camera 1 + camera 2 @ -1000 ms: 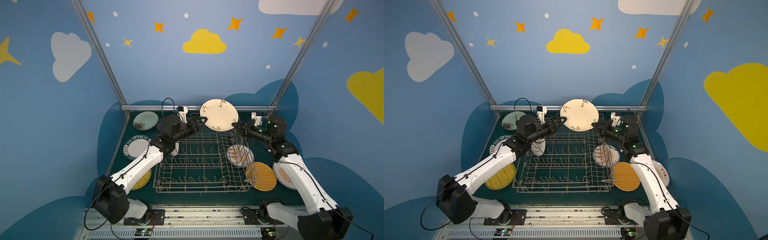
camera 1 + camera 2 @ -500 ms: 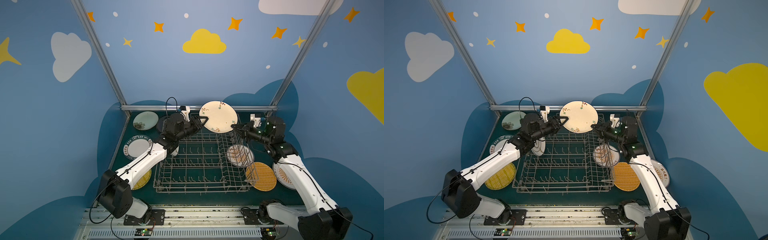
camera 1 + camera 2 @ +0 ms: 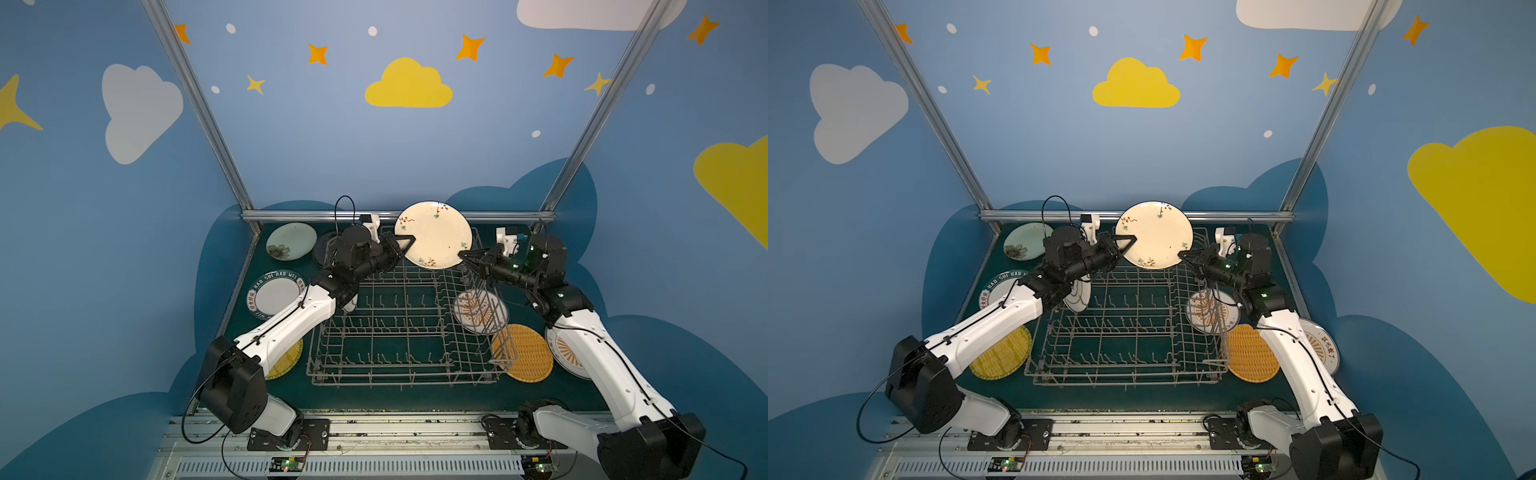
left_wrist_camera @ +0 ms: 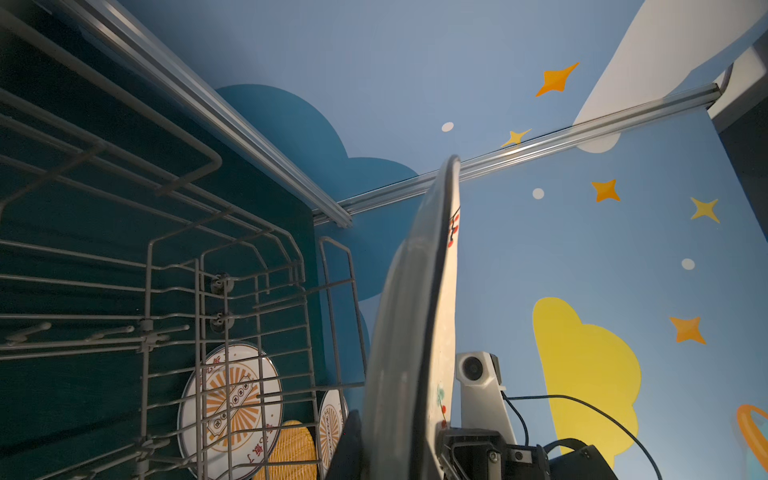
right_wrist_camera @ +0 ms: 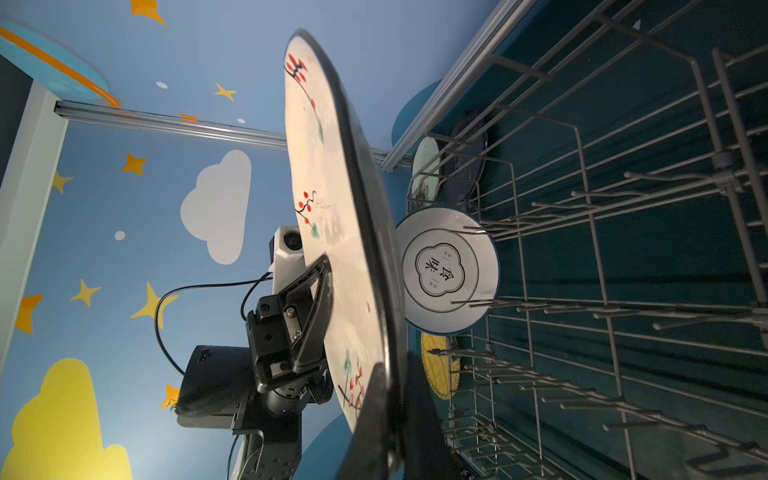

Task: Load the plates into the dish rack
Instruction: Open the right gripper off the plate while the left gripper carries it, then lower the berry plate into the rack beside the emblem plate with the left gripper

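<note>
As the scene stands, loading has barely begun: of nine plates visible, seven lie flat on the table (image 3: 374,399), outside the dish rack (image 3: 399,365).

Nearest, a yellow woven plate (image 3: 286,359) lies left of the rack, partly under the left arm. On the right, an orange woven plate (image 3: 525,353) touches or overlaps a sunburst plate (image 3: 567,353) that lies partly under the right arm. Further back, a second sunburst plate (image 3: 478,311) lies just beside the rack's right wall, and a lettered-rim plate (image 3: 276,293) lies to the left. At the far left, a pale green plate (image 3: 289,241) sits beside a black plate (image 3: 322,249), which is largely hidden.

One white plate (image 5: 451,270) with a dark rim stands on edge among the tines at the rack's left side; it is judged to be loaded. No other plate shows in the rack.

Above the rack's far end, a cream plate (image 3: 436,237) is held upright, facing the camera head. The left gripper (image 3: 409,241) stands open around its left rim, and the right gripper (image 3: 461,254) pinches its lower right rim. The plate is round, glazed and dark-edged, with small red-and-green sprigs near the rim. It has not yet entered a slot.
</note>
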### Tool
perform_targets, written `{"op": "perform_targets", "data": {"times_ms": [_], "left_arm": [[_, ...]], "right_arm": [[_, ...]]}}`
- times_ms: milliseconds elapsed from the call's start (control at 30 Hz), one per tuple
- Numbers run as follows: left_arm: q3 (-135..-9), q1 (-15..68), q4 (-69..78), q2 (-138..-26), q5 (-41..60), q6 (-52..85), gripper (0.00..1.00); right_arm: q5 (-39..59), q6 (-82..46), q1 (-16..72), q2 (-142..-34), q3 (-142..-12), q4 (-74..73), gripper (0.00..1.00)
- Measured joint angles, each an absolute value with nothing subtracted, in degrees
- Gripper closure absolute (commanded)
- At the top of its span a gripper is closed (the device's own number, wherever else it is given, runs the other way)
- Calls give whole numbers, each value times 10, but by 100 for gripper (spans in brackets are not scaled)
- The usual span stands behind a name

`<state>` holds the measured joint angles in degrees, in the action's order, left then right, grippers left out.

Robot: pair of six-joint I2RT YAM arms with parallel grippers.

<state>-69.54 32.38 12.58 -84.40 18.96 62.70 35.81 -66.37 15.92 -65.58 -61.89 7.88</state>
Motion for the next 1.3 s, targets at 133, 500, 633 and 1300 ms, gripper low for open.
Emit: {"op": "perform_targets", "data": {"times_ms": [133, 500, 633, 1300], "left_arm": [[-675, 324, 100, -814, 170, 627, 96], [-761, 297, -285, -637, 26, 413, 96], [-858, 274, -426, -611, -18, 317, 96], [-998, 245, -660, -804, -101, 119, 96]], "right_arm": [[368, -641, 175, -656, -625, 78, 40], [369, -493, 190, -598, -650, 126, 15], [365, -455, 199, -572, -650, 128, 15], [377, -410, 223, -560, -599, 124, 14]]}}
